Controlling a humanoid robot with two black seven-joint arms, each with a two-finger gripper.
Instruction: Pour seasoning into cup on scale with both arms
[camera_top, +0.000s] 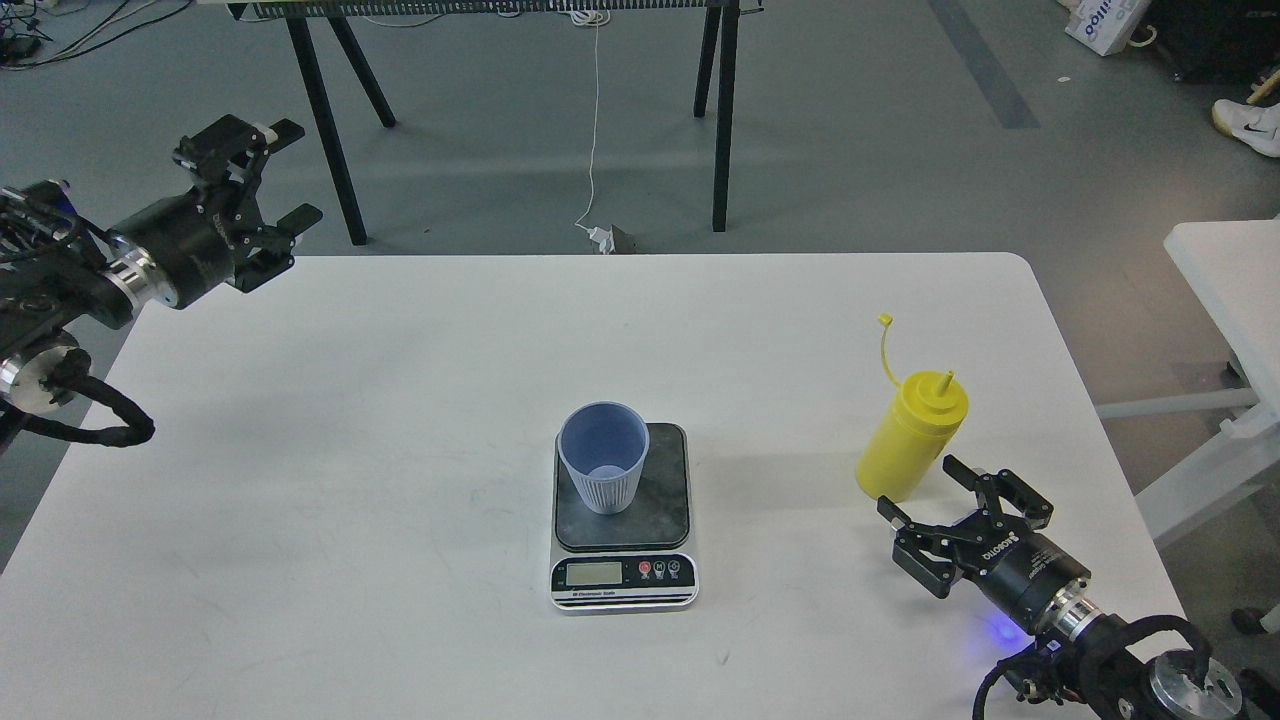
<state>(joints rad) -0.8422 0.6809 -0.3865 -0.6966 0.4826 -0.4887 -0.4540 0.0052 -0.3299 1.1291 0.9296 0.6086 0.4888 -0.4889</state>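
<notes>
Right gripper (920, 492) is spread apart, bottle (910, 436) just ahead, untouched. Left gripper (290, 172) is spread apart, empty; cup (603, 470) on scale (623, 530) well off to its right.

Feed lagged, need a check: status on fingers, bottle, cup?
Left gripper open, high, empty. Right gripper open beside yellow bottle, not gripping. Cup upright on scale. Path clear.
</notes>
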